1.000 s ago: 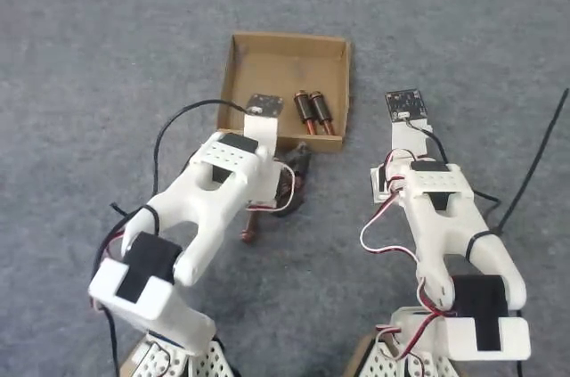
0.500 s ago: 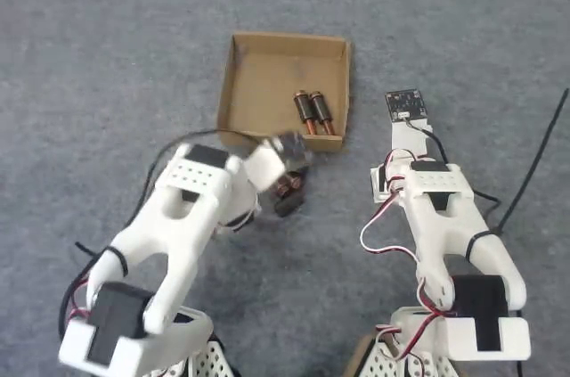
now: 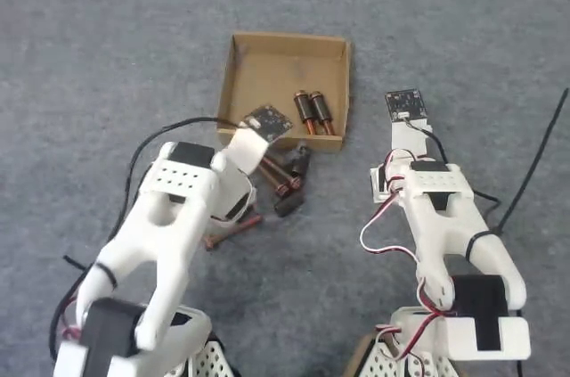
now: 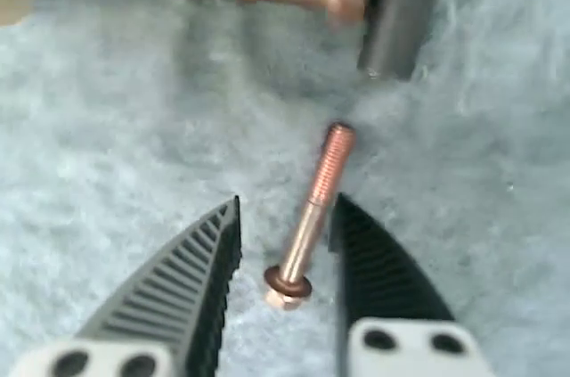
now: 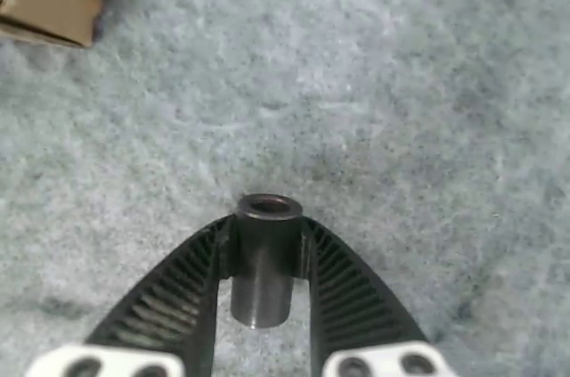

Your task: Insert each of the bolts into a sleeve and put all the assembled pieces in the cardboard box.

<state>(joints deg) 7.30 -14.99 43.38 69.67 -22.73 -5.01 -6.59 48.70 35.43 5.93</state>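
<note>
- Two grippers hang over the grey carpet (image 3: 89, 83). The left gripper (image 4: 287, 208), jaws spread, straddles a copper bolt (image 4: 310, 217) lying flat.
- The right gripper (image 5: 264, 225) pinches a dark sleeve (image 5: 264, 261).
- Farther off, two assembled pieces (image 3: 312, 111) lie inside the cardboard box (image 3: 239, 65).

Grey, felt-like surface (image 3: 463, 56). Lying directly on it: cardboard box (image 3: 267, 74) toward the far side; just beside its near wall, a cluster of copper bolts (image 3: 283, 181) with a dark sleeve (image 3: 288, 204); nearer the arms, apart from that cluster, one bolt (image 3: 233, 228) flat on its side.
</note>
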